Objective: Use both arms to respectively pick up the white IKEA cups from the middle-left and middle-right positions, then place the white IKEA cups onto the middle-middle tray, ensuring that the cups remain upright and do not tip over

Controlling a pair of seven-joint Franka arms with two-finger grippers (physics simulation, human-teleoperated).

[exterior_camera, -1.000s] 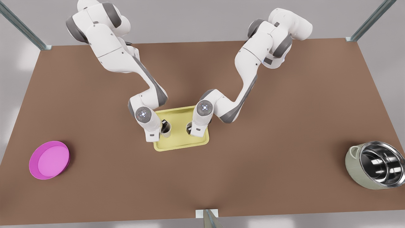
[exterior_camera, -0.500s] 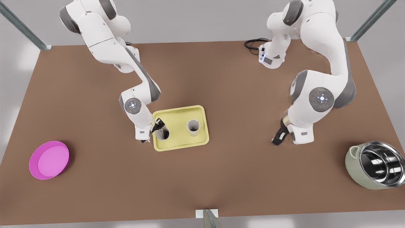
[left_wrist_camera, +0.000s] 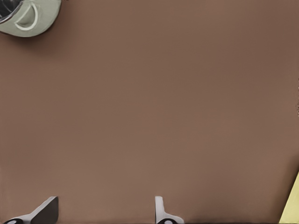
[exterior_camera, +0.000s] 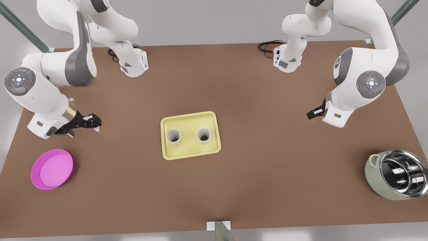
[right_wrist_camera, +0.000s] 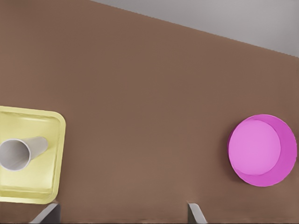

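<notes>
Brown worktop. Right hand hangs above it on the front view's left, near the magenta dish, fingers spread and empty. Left hand hangs on the front view's right, likewise open and empty. Both are well apart from the yellow tray at centre.

Two white cups stand on the tray side by side, not touching. Long axes vertical, mouths up. Task looks done.

Risk: probably slight. A hand passing low across the tray could clip a rim and topple a tapered, narrow-based cup. The cup toward the front view's left sits nearest the tray edge.
</notes>
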